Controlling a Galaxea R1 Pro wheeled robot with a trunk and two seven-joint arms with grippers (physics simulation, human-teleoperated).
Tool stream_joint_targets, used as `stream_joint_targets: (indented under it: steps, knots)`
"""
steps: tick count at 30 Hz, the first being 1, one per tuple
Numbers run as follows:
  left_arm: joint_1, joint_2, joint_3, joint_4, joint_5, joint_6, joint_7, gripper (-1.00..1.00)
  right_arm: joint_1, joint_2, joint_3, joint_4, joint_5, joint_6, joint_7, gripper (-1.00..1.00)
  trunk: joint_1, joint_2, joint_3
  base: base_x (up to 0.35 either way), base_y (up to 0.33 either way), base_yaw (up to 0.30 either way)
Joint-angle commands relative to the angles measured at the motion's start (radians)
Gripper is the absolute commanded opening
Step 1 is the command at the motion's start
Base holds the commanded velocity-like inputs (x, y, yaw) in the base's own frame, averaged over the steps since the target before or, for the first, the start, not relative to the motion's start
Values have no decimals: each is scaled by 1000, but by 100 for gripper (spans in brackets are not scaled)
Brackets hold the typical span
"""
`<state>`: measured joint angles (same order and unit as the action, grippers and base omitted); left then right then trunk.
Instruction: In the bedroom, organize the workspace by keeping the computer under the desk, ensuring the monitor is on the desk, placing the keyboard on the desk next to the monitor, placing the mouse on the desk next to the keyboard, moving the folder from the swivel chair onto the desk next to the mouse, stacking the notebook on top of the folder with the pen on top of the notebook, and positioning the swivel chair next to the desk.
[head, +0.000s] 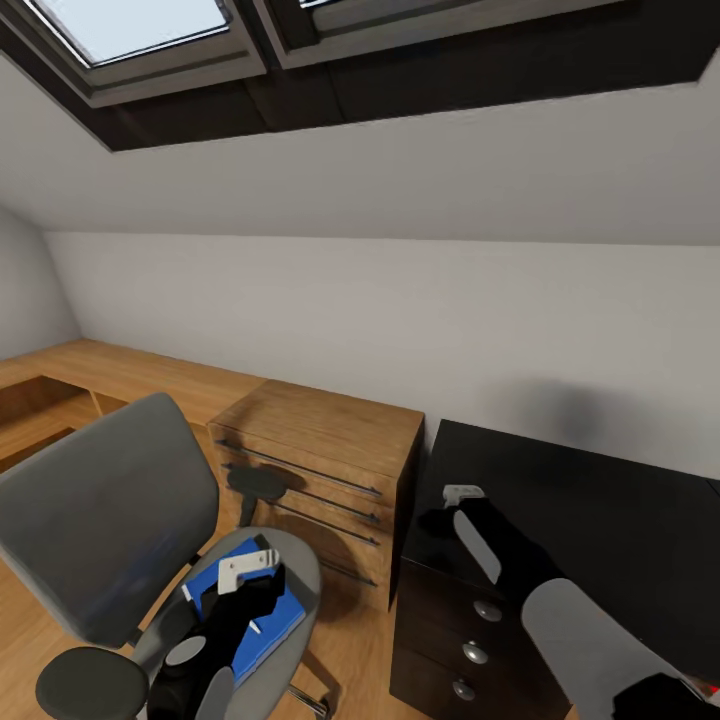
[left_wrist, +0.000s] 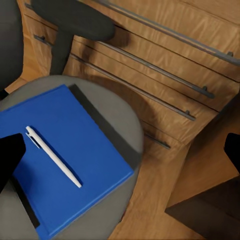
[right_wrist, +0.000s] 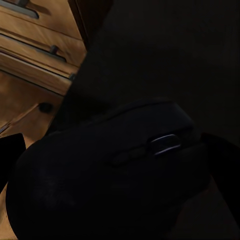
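The left gripper (head: 240, 585) hangs over the swivel chair (head: 100, 520), jaws spread, above the blue folder (left_wrist: 60, 165) on the seat – white pen (left_wrist: 52, 156) lying on it. The right gripper (head: 440, 520) has the mouse (right_wrist: 110, 170) close in front of its open jaws – above the black desk (head: 600, 520), beside the wooden chest (head: 320, 450).

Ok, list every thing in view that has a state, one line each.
folder: closed, flat on the swivel chair seat.
pen: lying on the folder.
mouse: close in front of the right pincer, above the desk.
left pincer: open above the folder.
wooden chest: drawers shut.
desk drawers: shut.
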<state>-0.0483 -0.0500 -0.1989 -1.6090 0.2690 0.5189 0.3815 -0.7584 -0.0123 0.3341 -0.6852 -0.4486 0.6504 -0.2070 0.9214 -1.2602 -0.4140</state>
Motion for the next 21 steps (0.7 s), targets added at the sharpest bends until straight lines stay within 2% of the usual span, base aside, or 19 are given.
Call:
stream_joint_targets:
  steps: [1,7,11,21]
  knots:
    - [-1,0,1,-2,11,3,10,100,-1,3,6,-1,-9,3,-20,-100,0,-1,-1,0,0,0]
    - [-1,-1,8,-4,12,3,10,100,-1,30,8,1,-11,3,-106,-100,0,-1,-1,0,0,0]
    - [-1,-1,9,-4,12,3,10,100,-1,32,9,2,-12,3,-113,-100,0,-1,-1,0,0,0]
    - [0,-2,8,-3,12,3,24,100,-1,32,13,1,-12,4,-114,-100,38,-71,-33,0,0,0]
